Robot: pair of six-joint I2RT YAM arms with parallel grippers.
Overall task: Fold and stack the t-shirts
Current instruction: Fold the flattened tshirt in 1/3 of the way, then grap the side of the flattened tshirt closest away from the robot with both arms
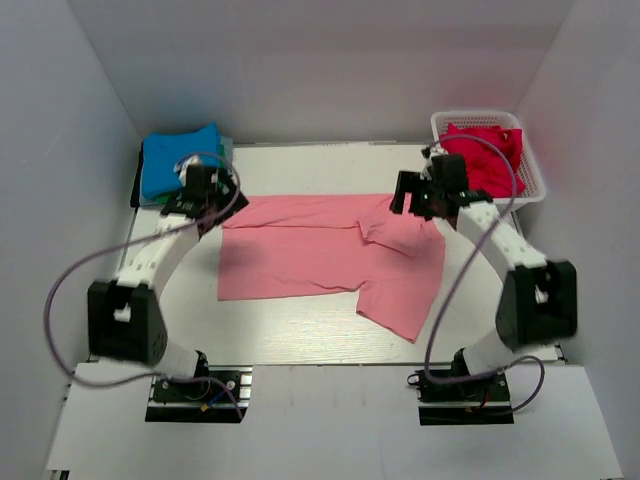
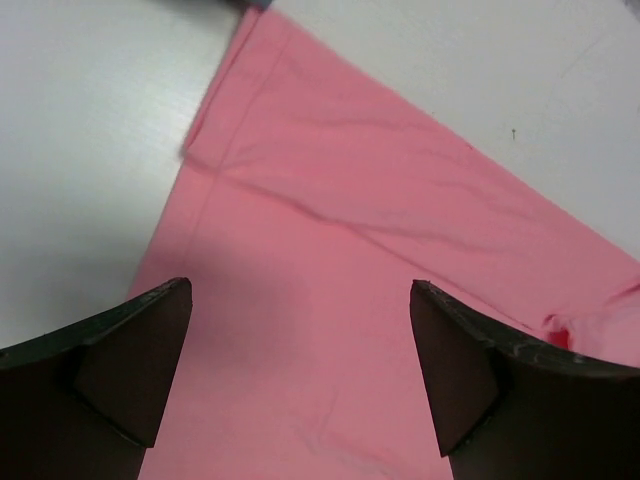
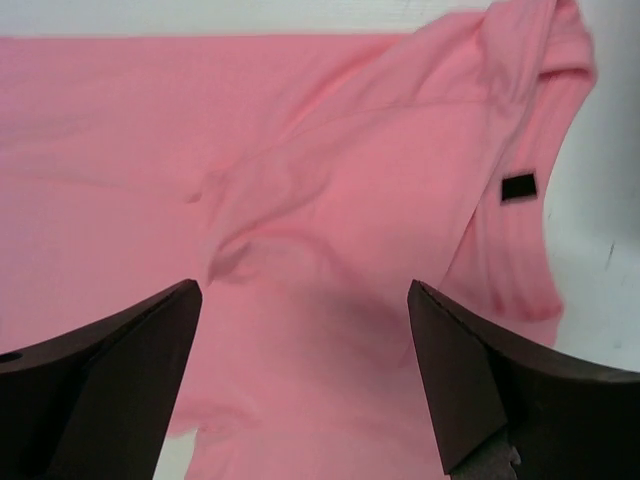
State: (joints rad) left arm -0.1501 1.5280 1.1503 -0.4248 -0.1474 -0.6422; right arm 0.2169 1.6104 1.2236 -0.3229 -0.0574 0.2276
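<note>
Hovering over opposite ends of the salmon-pink soft cotton t-shirt point(image 1: 300, 255), lying partly folded on the white table point(image 1: 300, 340), with left gripper point(image 2: 300, 300) and right gripper point(image 3: 305, 300) gaping wide, empty, probably readying the next fold.

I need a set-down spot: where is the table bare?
Bare table runs along the near side, between the pink shirt and the arm bases, and in a far strip between the blue shirt and the basket. Crowded: the left gripper and right gripper, both open, hover over the pink shirt's ends.
</note>
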